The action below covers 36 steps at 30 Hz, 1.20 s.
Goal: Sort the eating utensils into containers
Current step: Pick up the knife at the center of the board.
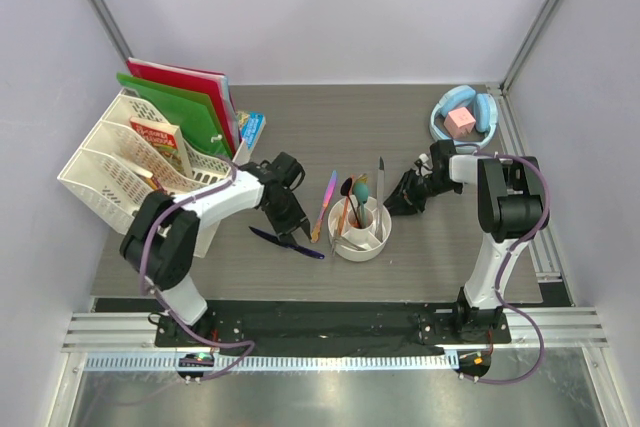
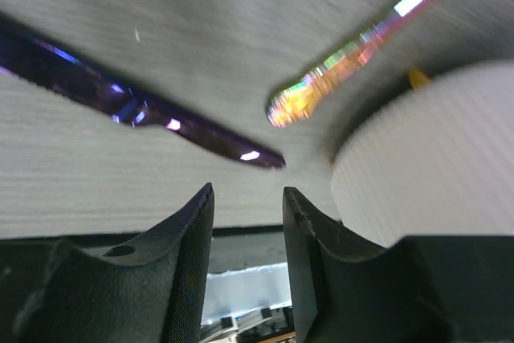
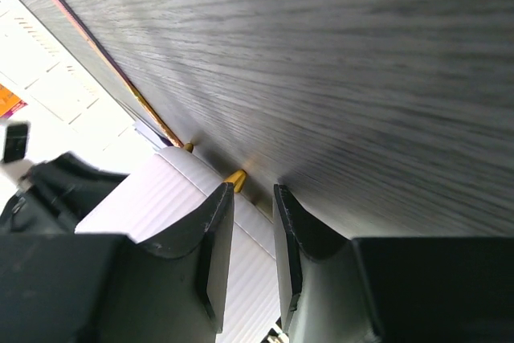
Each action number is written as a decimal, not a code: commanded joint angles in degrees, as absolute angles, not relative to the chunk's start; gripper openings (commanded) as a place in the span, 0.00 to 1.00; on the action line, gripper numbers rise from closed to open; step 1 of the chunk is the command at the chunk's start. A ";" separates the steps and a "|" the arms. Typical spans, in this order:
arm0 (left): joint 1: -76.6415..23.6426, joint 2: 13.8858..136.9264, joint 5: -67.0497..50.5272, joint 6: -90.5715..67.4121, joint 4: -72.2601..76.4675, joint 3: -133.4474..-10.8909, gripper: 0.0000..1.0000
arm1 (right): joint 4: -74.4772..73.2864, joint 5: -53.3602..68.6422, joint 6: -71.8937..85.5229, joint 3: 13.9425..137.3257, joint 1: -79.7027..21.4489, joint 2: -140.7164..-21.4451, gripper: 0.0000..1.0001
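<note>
Left of the ribbed white round plastic cup (image 1: 360,234), a glossy dark blue knife (image 1: 287,242) and a slim iridescent utensil (image 1: 325,205) lie flat on the worktop (image 1: 450,267). The left end effector (image 2: 247,222) and right end effector (image 3: 245,222) stand apart, empty.

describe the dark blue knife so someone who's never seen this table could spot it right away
Find the white round cup near the middle of the table. Two slim pieces lie flat on the wood to its left. The dark blue knife is the one nearer the front edge, lying almost crosswise, unlike the pink-rainbow iridescent piece beside it.
</note>
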<state>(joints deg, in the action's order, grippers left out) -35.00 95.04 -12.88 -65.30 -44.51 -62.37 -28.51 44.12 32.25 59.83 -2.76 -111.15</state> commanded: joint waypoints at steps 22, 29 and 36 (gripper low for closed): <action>-35.51 104.67 -2.55 -67.59 -46.59 -63.98 0.39 | -25.58 41.84 32.96 58.36 -2.64 -114.78 0.32; -35.59 110.65 -3.25 -64.52 -45.53 -66.00 0.17 | -25.49 42.28 33.22 58.80 -2.37 -115.14 0.32; -35.51 113.20 -4.66 -61.09 -43.51 -68.90 0.00 | -25.49 42.45 33.22 58.80 -2.20 -115.05 0.32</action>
